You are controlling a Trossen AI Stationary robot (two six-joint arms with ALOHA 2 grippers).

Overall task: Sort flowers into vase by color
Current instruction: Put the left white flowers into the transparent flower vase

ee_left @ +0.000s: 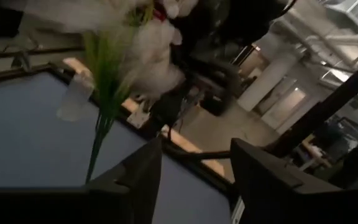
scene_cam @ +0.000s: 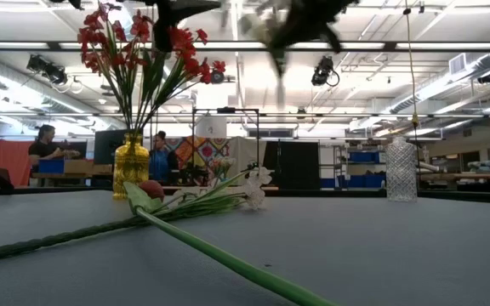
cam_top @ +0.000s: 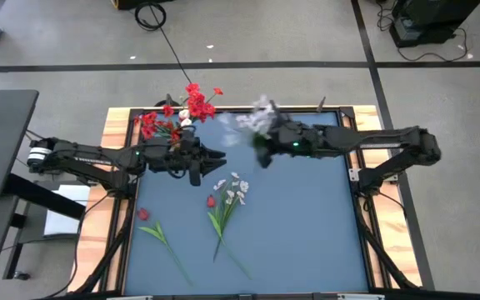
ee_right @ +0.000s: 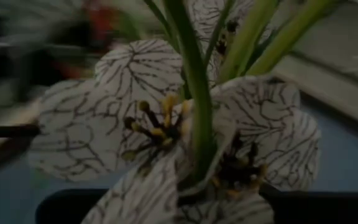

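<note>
A yellow vase [cam_top: 183, 125] [scene_cam: 131, 166] with red flowers [cam_top: 192, 104] [scene_cam: 134, 42] stands at the table's far left. A clear vase [scene_cam: 401, 170] [ee_left: 73, 99] stands at the far right. My right gripper [cam_top: 267, 143] is high over the table's far middle, shut on a white veined flower spray [cam_top: 257, 119] [ee_right: 166, 124] [ee_left: 154, 56]. My left gripper [cam_top: 219, 158] [ee_left: 194, 149] is open, just left of it, touching nothing. More white and red flowers [cam_top: 227, 196] [scene_cam: 245, 191] and one red flower [cam_top: 144, 214] lie flat on the table. My right gripper holds the white flower spray by its green stems [ee_right: 194, 93], close under the blooms; the petals hide the fingers in the wrist view. The spray is lifted clear of the table, blooms toward the far edge, and a stem end [scene_cam: 276, 61] hangs below the gripper.
The table's blue mat [cam_top: 307, 225] has a raised wooden border [cam_top: 115, 117]. A long green stem [scene_cam: 228, 255] runs toward the near edge. People sit in the room beyond the far edge [scene_cam: 45, 144].
</note>
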